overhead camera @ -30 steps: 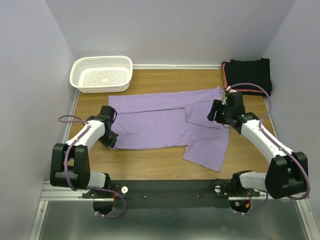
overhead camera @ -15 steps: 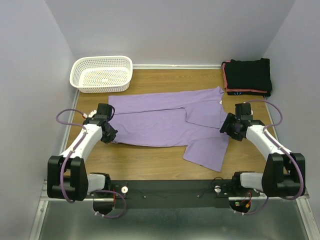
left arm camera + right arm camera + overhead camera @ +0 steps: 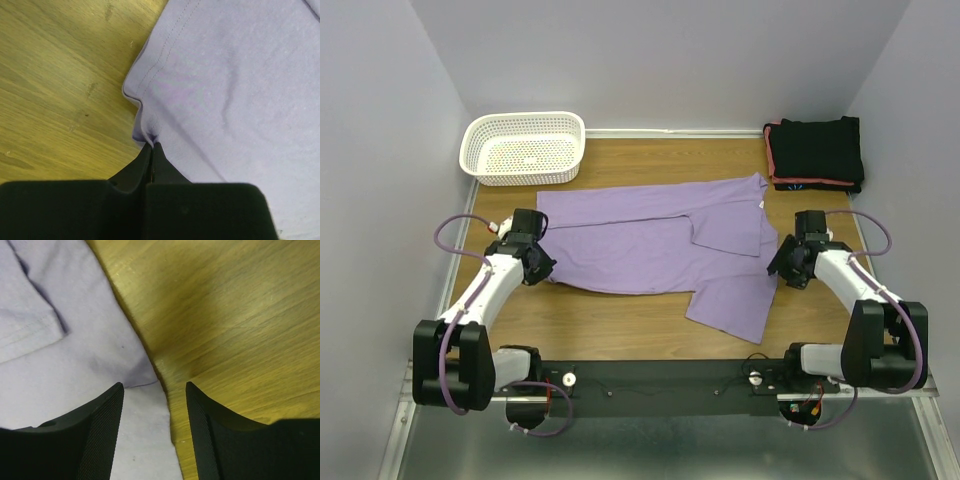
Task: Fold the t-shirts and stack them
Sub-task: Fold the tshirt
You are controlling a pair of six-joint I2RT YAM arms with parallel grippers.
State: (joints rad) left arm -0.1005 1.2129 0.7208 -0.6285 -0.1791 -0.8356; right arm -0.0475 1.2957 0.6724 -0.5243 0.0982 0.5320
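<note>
A lavender t-shirt [image 3: 650, 245] lies spread on the wooden table, with its right part folded over itself. My left gripper [image 3: 542, 268] is shut on the shirt's lower-left hem. In the left wrist view the closed tips [image 3: 152, 145] pinch a small pucker of the cloth [image 3: 235, 90]. My right gripper [image 3: 782, 268] stands open low over the shirt's right edge. In the right wrist view that edge of the cloth [image 3: 60, 365] runs between the two fingers [image 3: 155, 387], with bare wood under the right finger. Folded black t-shirts [image 3: 817, 152], one with a coral-red edge, are stacked at the back right.
A white mesh basket [image 3: 525, 147] stands at the back left corner. Grey walls close in the table on three sides. Bare wood [image 3: 620, 320] shows between the shirt and the arm bases.
My right gripper has moved from near the shirt's collar toward me and to the right, down onto the shirt's right edge, and its jaws have narrowed a little. The left gripper shifted slightly, still pinching the hem.
</note>
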